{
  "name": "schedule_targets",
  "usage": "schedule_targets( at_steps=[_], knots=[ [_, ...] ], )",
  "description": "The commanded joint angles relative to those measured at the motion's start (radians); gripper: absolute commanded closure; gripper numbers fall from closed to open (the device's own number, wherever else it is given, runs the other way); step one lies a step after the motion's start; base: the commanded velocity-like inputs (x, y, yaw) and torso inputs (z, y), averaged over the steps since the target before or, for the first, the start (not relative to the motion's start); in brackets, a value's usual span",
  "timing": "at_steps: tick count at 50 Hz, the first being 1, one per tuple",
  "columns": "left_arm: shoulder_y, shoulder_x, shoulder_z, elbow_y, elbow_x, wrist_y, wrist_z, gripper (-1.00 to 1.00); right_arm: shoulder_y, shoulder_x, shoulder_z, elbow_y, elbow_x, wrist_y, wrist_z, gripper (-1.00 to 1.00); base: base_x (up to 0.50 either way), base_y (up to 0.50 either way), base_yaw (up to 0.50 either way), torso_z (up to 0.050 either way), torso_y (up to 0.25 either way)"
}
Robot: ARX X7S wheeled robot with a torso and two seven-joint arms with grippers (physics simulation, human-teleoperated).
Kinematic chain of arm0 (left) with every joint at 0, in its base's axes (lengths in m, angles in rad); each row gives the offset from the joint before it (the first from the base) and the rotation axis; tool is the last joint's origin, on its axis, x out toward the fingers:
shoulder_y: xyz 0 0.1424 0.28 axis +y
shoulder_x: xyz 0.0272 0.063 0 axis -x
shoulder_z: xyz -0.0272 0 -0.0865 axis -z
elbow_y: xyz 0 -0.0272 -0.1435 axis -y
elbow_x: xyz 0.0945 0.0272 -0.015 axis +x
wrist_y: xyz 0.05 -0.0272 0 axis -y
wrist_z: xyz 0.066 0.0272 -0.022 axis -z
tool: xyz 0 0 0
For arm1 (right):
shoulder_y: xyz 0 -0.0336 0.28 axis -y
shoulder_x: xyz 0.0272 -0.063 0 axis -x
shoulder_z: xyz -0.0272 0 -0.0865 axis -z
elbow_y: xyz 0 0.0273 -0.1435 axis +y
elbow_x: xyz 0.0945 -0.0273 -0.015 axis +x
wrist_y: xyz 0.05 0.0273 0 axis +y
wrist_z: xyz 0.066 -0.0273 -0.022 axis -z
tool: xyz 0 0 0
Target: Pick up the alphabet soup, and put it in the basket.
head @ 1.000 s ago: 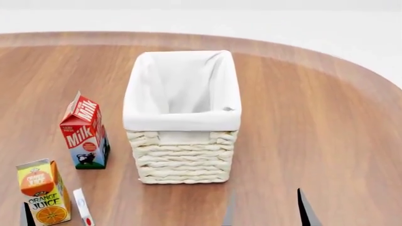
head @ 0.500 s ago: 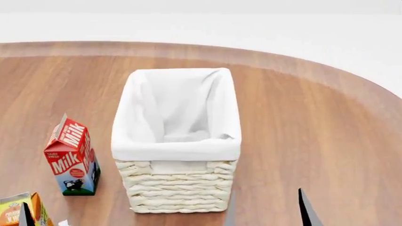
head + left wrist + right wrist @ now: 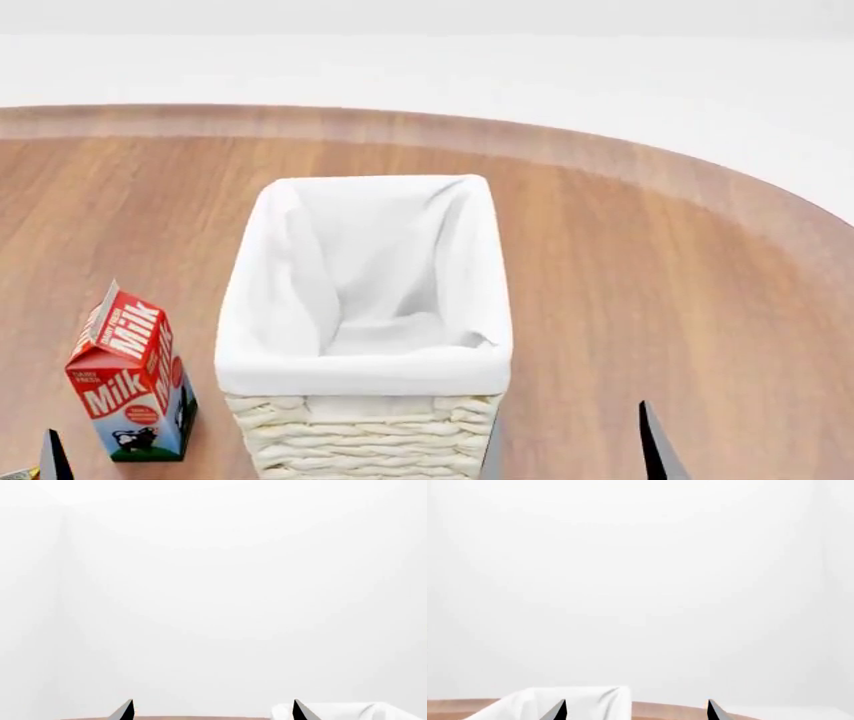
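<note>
The alphabet soup is not in any view. The basket (image 3: 360, 372), cream wicker with a white cloth lining, stands empty at the middle of the wooden table; its cloth rim also shows in the left wrist view (image 3: 347, 712) and the right wrist view (image 3: 590, 700). My right gripper (image 3: 571, 456) is open and empty, its tips low in the head view beside the basket's near right corner. My left gripper (image 3: 212, 713) is open and empty; in the head view only one of its fingertips (image 3: 54, 458) shows, at the near left.
A red, white and blue milk carton (image 3: 127, 375) stands left of the basket. The round wooden table (image 3: 667, 260) curves away at the far and right sides, with a white floor and wall beyond.
The head view has shifted: the basket and milk carton have slid down and nearer in the frame, and the orange juice carton has almost left the view. Both grippers stay open.
</note>
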Motion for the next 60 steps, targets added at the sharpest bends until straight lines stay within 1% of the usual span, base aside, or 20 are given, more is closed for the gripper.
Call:
schedule_targets(
  at_steps=[1,12,20,25,27,31,35,38,45,46,49,54,58,59,60],
  knots=[
    [-0.002,-0.003,0.004,-0.003,0.0,0.004,-0.004,-1.0,-0.001,0.003,-0.002,0.007,0.01,-0.021,-0.003,-1.0,0.0,0.0,0.0,0.0,0.0],
    [-0.006,-0.008,0.006,-0.006,-0.004,-0.001,-0.007,-1.0,0.014,0.007,-0.004,0.02,0.01,0.007,0.003,-1.0,0.0,0.0,0.0,0.0,0.0],
    [-0.02,-0.011,0.01,-0.024,-0.011,-0.011,-0.004,-1.0,-0.001,0.064,0.058,-0.008,0.044,0.044,0.019,-1.0,0.0,0.0,0.0,0.0,0.0],
    [-0.019,-0.014,0.01,-0.022,-0.015,-0.012,-0.004,-1.0,-0.012,0.141,0.046,0.004,0.098,0.071,-0.066,-1.0,0.0,0.0,0.0,0.0,0.0],
    [-0.022,-0.013,0.011,-0.027,-0.015,-0.012,-0.006,-1.0,-0.025,0.165,0.056,0.032,0.09,0.022,-0.09,-1.0,0.0,0.0,0.0,0.0,0.0],
    [-0.025,-0.011,0.014,-0.033,-0.012,-0.011,-0.008,-1.0,-0.051,0.202,0.084,0.038,0.156,-0.023,-0.131,-1.0,0.0,0.0,0.0,0.0,0.0],
    [-0.026,-0.011,0.016,-0.035,-0.01,-0.01,-0.01,-1.0,-0.072,0.255,0.086,0.026,0.295,-0.051,-0.231,-1.0,0.0,0.0,0.0,0.0,0.0],
    [-0.027,-0.011,0.016,-0.034,-0.011,-0.011,-0.012,-1.0,-0.071,0.277,0.08,0.03,0.36,-0.051,-0.28,-1.0,0.0,0.0,0.0,0.0,0.0],
    [-0.028,-0.012,0.017,-0.03,-0.011,-0.016,-0.016,-1.0,-0.083,0.31,0.07,0.035,0.435,-0.057,-0.355,-1.0,0.0,0.0,0.0,0.0,0.0],
    [-0.029,-0.012,0.017,-0.033,-0.012,-0.016,-0.016,-1.0,-0.088,0.328,0.055,0.029,0.452,-0.052,-0.39,-1.0,0.0,0.0,0.0,0.0,0.0],
    [-0.029,-0.013,0.017,-0.033,-0.011,-0.015,-0.018,-1.0,-0.097,0.347,0.034,0.02,0.473,-0.055,-0.442,-1.0,0.0,0.0,0.0,0.0,0.0],
    [-0.026,-0.015,0.017,-0.032,-0.011,-0.012,-0.021,-1.0,-0.085,0.348,0.006,0.029,0.444,-0.031,-0.453,-1.0,0.0,0.0,0.0,0.0,0.0],
    [-0.024,-0.018,0.017,-0.031,-0.013,-0.01,-0.021,-1.0,-0.091,0.363,-0.03,0.023,0.454,-0.034,-0.519,-1.0,0.0,0.0,0.0,0.0,0.0],
    [-0.024,-0.018,0.017,-0.031,-0.012,-0.009,-0.022,-1.0,-0.095,0.374,-0.055,0.016,0.452,-0.033,-0.56,-1.0,0.0,0.0,0.0,0.0,0.0],
    [-0.024,-0.018,0.017,-0.031,-0.012,-0.009,-0.022,-1.0,-0.095,0.374,-0.055,0.016,0.453,-0.033,-0.56,-1.0,0.0,0.0,0.0,0.0,0.0]
  ],
)
